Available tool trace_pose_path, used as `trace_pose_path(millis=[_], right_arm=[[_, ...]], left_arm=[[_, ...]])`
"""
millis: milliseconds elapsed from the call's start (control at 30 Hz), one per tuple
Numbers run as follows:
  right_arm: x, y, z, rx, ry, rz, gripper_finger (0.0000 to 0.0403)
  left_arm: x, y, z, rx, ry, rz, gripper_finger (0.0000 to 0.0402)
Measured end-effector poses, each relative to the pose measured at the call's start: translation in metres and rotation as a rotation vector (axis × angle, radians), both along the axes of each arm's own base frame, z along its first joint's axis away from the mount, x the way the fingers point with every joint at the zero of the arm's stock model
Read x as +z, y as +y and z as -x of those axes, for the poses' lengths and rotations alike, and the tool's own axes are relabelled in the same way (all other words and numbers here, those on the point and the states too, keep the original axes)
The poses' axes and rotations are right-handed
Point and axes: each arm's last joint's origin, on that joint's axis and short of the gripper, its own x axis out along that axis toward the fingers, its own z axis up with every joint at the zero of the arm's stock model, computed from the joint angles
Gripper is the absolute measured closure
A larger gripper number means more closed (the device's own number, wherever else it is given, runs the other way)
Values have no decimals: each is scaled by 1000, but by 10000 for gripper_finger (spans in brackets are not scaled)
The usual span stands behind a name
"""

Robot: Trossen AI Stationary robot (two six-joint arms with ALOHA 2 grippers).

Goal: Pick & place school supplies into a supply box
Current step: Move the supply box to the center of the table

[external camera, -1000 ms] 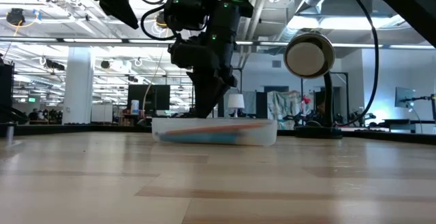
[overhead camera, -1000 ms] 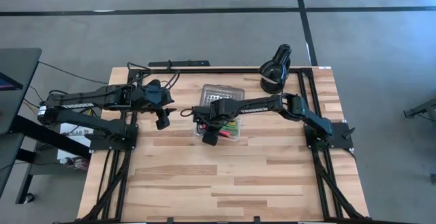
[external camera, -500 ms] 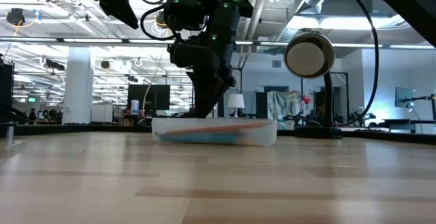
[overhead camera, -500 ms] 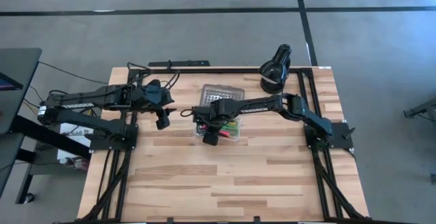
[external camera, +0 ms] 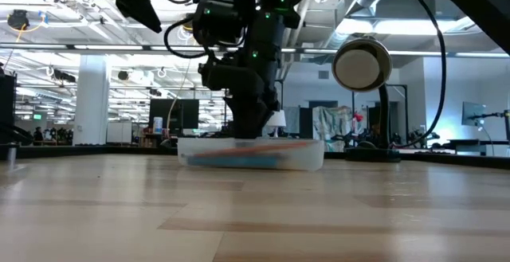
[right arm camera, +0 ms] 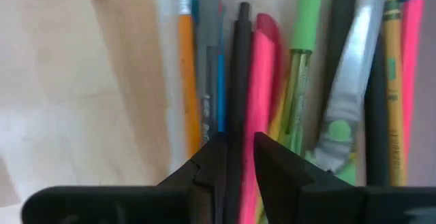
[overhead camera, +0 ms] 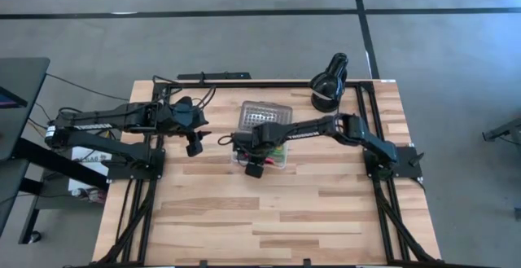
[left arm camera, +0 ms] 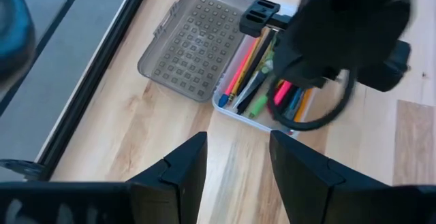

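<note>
The supply box's clear tray [left arm camera: 257, 91] holds several pens, pencils and markers, along with scissors [right arm camera: 340, 125] that have a green handle. Its grey dotted lid [left arm camera: 194, 43] lies open on the table beside the tray, on the far side. My right gripper [right arm camera: 238, 163] points down into the tray [overhead camera: 275, 158], part open over a black pen [right arm camera: 240, 74]. In the low view it stands in the box [external camera: 251, 152]. My left gripper [left arm camera: 238, 173] hangs open above the bare table, left of the box, with nothing between its fingers. My right gripper holds its two fingers apart over the black pen and the pink marker, coming from above and pointing down, fingers across the pen. The pen lies in line with the pink marker [right arm camera: 262, 81] and the other supplies in the tray. Whether it rests on them does not show.
A black round desk lamp [overhead camera: 328, 81] stands at the table's far right corner, close behind the box. Black rails run along the left and right table edges. The near half of the wooden table [overhead camera: 269, 219] is bare.
My right gripper has sunk a little into the tray, empty, and in the low view it stands more upright than before. The box and the left arm have kept still.
</note>
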Motion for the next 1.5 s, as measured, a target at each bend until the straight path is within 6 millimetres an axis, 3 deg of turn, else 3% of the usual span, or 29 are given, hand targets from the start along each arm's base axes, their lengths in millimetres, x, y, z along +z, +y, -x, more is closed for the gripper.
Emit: trace_pose_path(millis=[267, 500, 1000, 1500], right_arm=[[0, 8, 0, 18, -1, -17, 335], [0, 29, 1, 69, 5, -48, 335], [-1, 100, 18, 163, 85, -52, 335], [0, 164, 36, 64, 80, -33, 335]], left_arm=[[0, 0, 0, 4, -2, 2, 246], [0, 0, 0, 6, -2, 3, 246], [1, 0, -1, -29, -1, -33, 246], [6, 0, -6, -110, -47, -118, 246]])
